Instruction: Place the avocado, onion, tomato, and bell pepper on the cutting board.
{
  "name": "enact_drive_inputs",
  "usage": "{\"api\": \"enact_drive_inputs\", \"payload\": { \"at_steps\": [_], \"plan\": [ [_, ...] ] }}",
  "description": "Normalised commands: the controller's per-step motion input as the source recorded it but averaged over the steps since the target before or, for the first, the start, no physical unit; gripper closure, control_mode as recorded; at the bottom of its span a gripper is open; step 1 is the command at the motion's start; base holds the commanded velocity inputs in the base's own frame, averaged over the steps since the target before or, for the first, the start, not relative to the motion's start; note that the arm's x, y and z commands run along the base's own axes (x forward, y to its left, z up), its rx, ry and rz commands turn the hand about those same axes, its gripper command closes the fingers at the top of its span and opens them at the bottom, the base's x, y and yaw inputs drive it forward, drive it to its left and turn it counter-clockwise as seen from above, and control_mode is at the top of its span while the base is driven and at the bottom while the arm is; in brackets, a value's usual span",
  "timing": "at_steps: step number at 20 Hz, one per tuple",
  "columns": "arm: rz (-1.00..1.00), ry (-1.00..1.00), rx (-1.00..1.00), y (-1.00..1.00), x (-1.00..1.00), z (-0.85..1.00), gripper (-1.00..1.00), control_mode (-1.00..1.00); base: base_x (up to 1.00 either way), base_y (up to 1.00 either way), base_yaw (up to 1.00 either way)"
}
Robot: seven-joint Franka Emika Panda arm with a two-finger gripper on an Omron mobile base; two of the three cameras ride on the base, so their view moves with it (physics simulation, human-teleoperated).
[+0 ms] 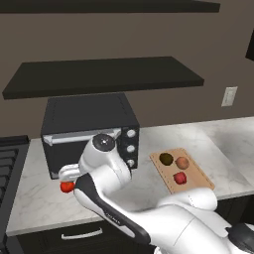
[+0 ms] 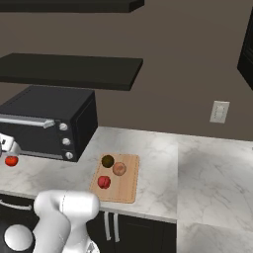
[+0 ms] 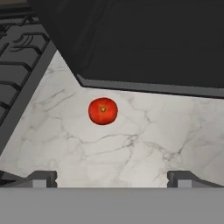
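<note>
The cutting board lies on the marble counter right of the black oven. On it sit the dark avocado, the tan onion and the crimson bell pepper. The bright red tomato rests on the counter in front of the oven's left end, partly behind my arm in the left base view. My gripper hangs above the tomato, open and empty, fingertips wide apart. The tomato lies ahead of the fingers, not between them.
A black toaster oven stands close behind the tomato. A stove's grates border the counter on the left. Dark shelves hang above. Bare marble stretches to the right of the board.
</note>
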Motion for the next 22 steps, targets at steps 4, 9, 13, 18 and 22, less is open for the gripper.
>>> {"api": "enact_drive_inputs", "payload": {
  "at_steps": [4, 9, 13, 18, 22],
  "plan": [
    [0.01, 0.00, 0.00, 0.37, 0.25, -0.15, -1.00, -1.00, 0.00, 0.00, 0.00],
    [0.00, 0.00, 0.00, 0.31, 0.18, -0.14, -1.00, -1.00, 0.00, 0.00, 0.00],
    [0.00, 0.00, 0.00, 0.23, 0.16, -0.17, -1.00, -1.00, 0.00, 0.00, 0.00],
    [0.00, 0.00, 0.00, 0.09, 0.14, -0.13, -1.00, -1.00, 0.00, 0.00, 0.00],
    [0.00, 0.00, 0.00, 0.01, 0.13, -0.16, -1.00, -1.00, 0.00, 0.00, 0.00]
  ]
}}
